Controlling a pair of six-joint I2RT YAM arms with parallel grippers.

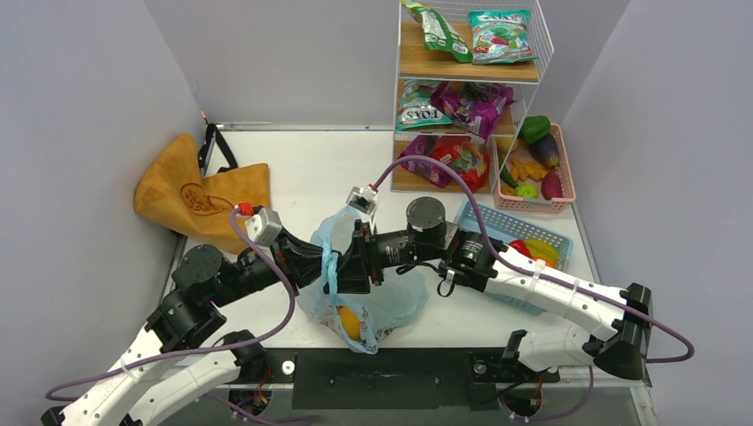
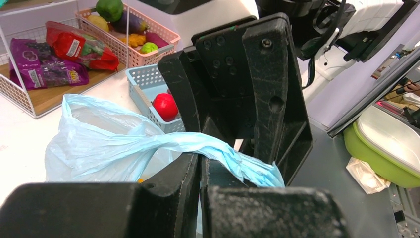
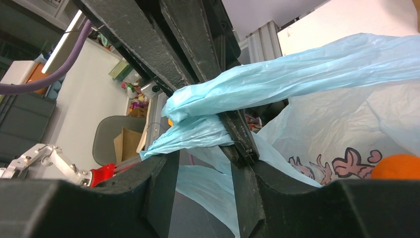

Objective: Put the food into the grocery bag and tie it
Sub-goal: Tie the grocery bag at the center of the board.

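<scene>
The light blue grocery bag [image 1: 377,297] lies on the table's near middle, with an orange-yellow pepper [image 1: 349,321] inside it; the pepper also shows in the right wrist view [image 3: 398,166]. The grapes are hidden. My left gripper [image 1: 330,266] is shut on a twisted bag handle [image 2: 223,151], its jaws pressed together on the plastic [image 2: 203,166]. My right gripper [image 1: 362,260] faces it tip to tip and is open [image 3: 200,171]. Handle plastic [image 3: 297,74] drapes over its left finger and hangs through the gap. The left gripper's shut fingertips [image 3: 241,144] rest against its right finger.
A tan-orange tote [image 1: 202,191] lies at the back left. A wire shelf [image 1: 466,89] with snack bags stands at the back right, beside a pink basket [image 1: 533,164] of vegetables. A blue basket [image 1: 524,244] with red and yellow food lies under the right arm.
</scene>
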